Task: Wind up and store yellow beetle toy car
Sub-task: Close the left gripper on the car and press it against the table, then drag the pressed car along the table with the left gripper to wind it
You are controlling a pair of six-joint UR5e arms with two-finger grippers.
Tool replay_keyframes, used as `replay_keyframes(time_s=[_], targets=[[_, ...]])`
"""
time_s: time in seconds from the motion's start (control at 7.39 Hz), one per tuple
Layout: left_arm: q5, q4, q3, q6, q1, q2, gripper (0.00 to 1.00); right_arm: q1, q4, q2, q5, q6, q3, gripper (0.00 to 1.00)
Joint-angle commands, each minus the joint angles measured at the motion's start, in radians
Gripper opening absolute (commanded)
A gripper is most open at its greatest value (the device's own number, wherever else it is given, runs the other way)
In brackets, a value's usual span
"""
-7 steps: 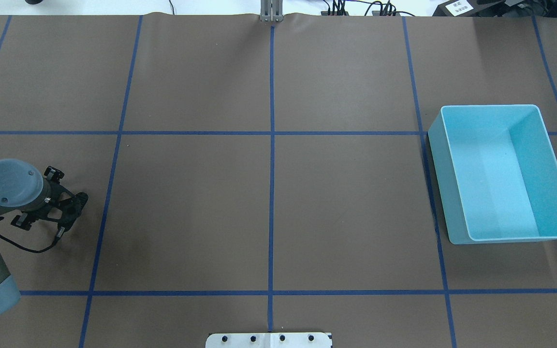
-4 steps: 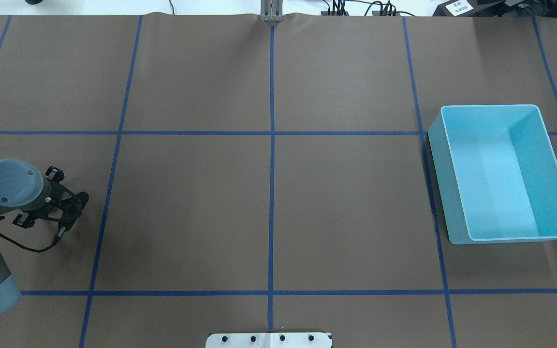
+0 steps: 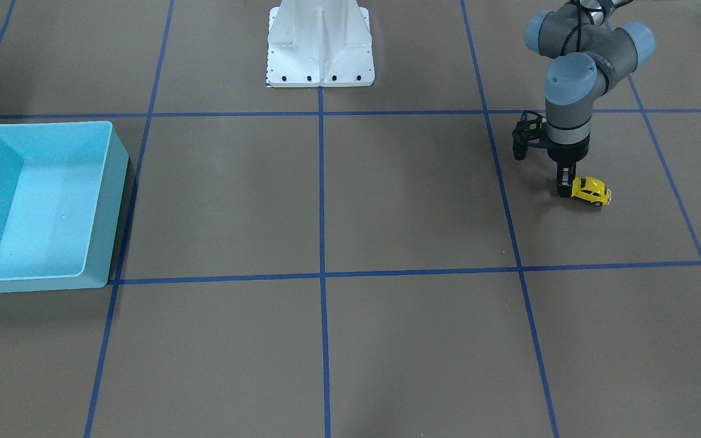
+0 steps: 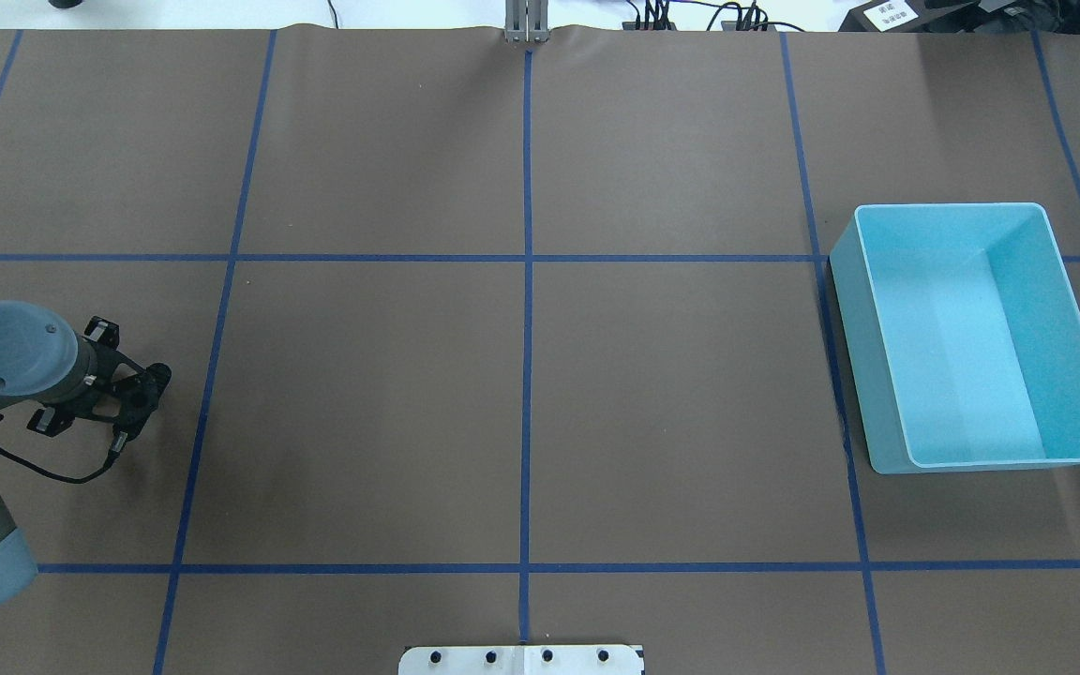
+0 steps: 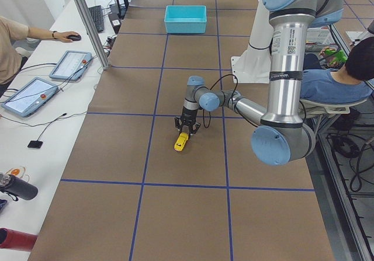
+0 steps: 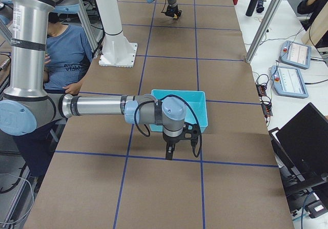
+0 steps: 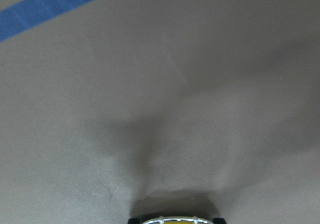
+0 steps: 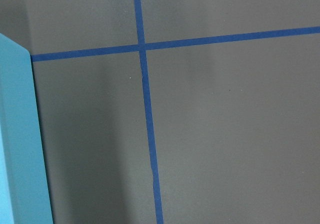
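The yellow beetle toy car (image 3: 591, 192) stands on its wheels on the brown table mat; it also shows in the exterior left view (image 5: 182, 142). My left gripper (image 3: 564, 187) points down at a slant and is shut on the car's rear end, at table level. In the left wrist view only a sliver of the car (image 7: 177, 221) shows at the bottom edge. In the overhead view my left wrist (image 4: 6, 354) hides the car. My right gripper (image 6: 168, 154) hangs well above the mat beside the turquoise bin (image 6: 179, 99); I cannot tell whether it is open or shut.
The turquoise bin (image 3: 110, 194) holds nothing and stands at the far end of the table from the car; it also shows in the overhead view (image 4: 851, 356). Blue tape lines grid the mat. The white robot base (image 3: 320, 42) stands at the table's edge.
My left wrist has shifted slightly toward the overhead view's left edge and a little away from the robot. The bin has not moved.
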Motion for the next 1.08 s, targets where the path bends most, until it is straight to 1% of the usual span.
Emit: replay_keyframes(time_s=[0.0,0.14,0.54,0.68,0.81,0.95], targets=[[-0.010,0.014,-0.011,-0.110,-0.080,-0.014,0.00,0.000,-0.001,-0.004,0.000,0.000,0.001,1.00],[-0.013,0.015,-0.019,-0.185,-0.093,-0.024,0.00,0.003,-0.002,-0.006,0.000,0.000,-0.001,1.00],[-0.165,0.035,-0.025,-0.301,-0.110,-0.128,0.00,0.011,0.001,-0.016,0.000,0.000,0.001,1.00],[-0.232,0.067,-0.022,-0.325,-0.104,-0.164,0.00,0.011,0.001,-0.016,0.000,0.000,-0.001,1.00],[-0.269,0.087,0.006,-0.322,-0.099,-0.207,0.00,0.011,0.001,-0.018,0.000,0.000,-0.001,1.00],[-0.306,0.087,0.056,-0.313,-0.098,-0.256,0.00,0.011,0.001,-0.018,0.000,0.000,-0.001,1.00]])
